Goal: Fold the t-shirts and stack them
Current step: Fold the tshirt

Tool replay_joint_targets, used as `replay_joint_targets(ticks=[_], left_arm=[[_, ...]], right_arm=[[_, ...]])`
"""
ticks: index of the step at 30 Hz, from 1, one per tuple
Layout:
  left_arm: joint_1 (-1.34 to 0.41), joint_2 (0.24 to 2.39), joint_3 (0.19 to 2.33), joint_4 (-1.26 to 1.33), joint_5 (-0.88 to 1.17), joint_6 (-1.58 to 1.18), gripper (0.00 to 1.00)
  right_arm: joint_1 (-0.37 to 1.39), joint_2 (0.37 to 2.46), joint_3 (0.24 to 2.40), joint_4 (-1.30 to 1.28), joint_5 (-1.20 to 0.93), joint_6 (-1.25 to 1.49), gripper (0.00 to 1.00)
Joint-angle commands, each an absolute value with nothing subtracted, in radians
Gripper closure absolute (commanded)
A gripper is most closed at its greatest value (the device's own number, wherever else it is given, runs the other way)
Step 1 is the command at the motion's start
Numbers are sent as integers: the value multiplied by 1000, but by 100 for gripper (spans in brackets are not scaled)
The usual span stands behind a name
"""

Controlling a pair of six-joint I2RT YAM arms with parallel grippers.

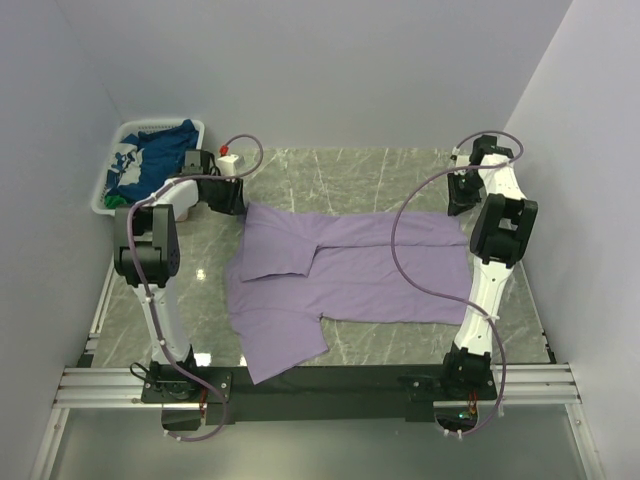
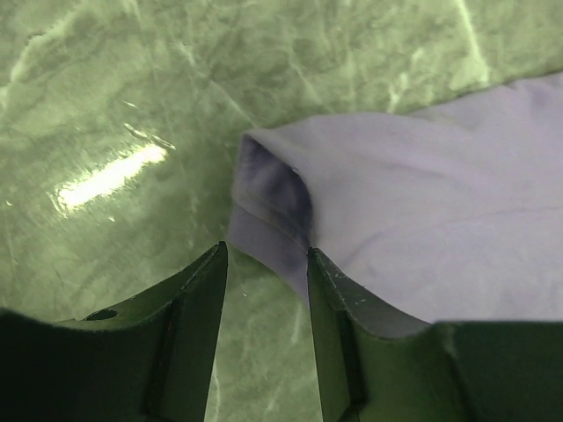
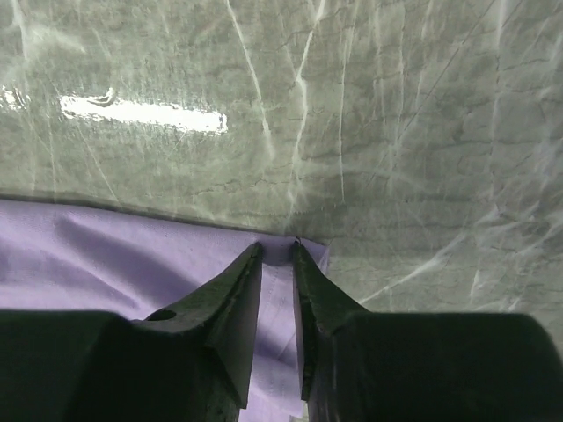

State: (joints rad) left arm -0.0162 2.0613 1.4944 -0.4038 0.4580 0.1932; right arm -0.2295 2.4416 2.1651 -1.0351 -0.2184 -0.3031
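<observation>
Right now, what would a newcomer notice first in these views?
The big lavender t-shirt lies spread across the middle of the marble table. Both arms reach to its far edge: the left gripper is open at the far-left corner, and the right gripper straddles the far-right corner. A white basket at the far left holds crumpled blue shirts.

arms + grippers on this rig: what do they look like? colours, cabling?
Left arm and right arm: white links, black joint housings, a purplish-grey cable looped along each. Left gripper and right gripper: dark tapered wedge fingers.
</observation>
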Motion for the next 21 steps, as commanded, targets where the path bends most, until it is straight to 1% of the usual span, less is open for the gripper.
replay_joint_targets(ticks=[1,8,10,11,12,13,14,16,17,19,21], left_arm=[[-12,2082,1548,-367,427,199,53],[-21,2143,1618,-400,414,213,53],[-21,2160,1631,-416,413,216,55],[-21,2166,1640,-423,411,218,60],[-21,2171,1643,-428,411,222,63],[-21,2172,1643,-439,405,222,67],[-20,2174,1641,-440,400,229,76],[-11,2172,1637,-446,393,230,84],[-2,2174,1635,-449,391,230,92],[-2,2166,1629,-446,381,235,99],[38,2160,1629,-445,380,242,99]], right_arm=[[-230,2451,2178,-1026,-203,-291,73],[-222,2471,2203,-1031,-201,-288,80],[-219,2476,2218,-1038,-199,-288,87],[-218,2479,2221,-1042,-199,-287,89],[-216,2482,2227,-1042,-199,-287,96],[-215,2482,2229,-1042,-198,-287,100],[-215,2479,2230,-1040,-195,-284,100],[-216,2470,2230,-1025,-193,-282,100],[-218,2462,2229,-1017,-192,-279,100],[-221,2444,2229,-988,-183,-268,100],[-222,2427,2230,-963,-166,-256,100]])
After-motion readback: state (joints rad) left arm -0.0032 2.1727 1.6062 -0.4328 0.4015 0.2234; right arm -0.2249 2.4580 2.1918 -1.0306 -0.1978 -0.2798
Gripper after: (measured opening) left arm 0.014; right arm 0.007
